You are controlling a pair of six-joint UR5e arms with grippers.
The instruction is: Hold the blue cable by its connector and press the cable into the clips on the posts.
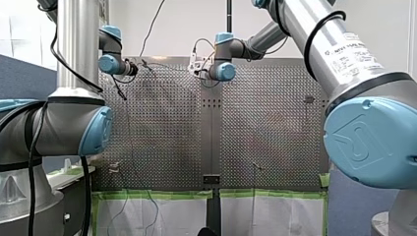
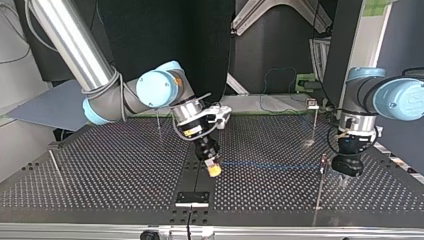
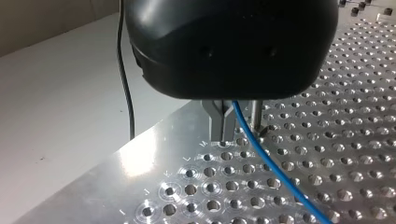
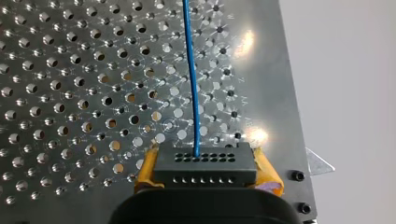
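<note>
The blue cable runs taut and low over the perforated table between my two grippers. My right gripper, with yellow pads, is shut on the cable's black connector; the cable leads straight ahead from it. At the top view's right my left gripper stands close over the table. Its metal fingers are shut, and the cable comes out beside them. A thin post stands right next to this gripper. Its clip is too small to make out.
More thin posts stand on the table: one behind my left gripper, one behind my right arm, and one at the top view's left. A black plate sits at the near edge. A black wire hangs beside my left gripper.
</note>
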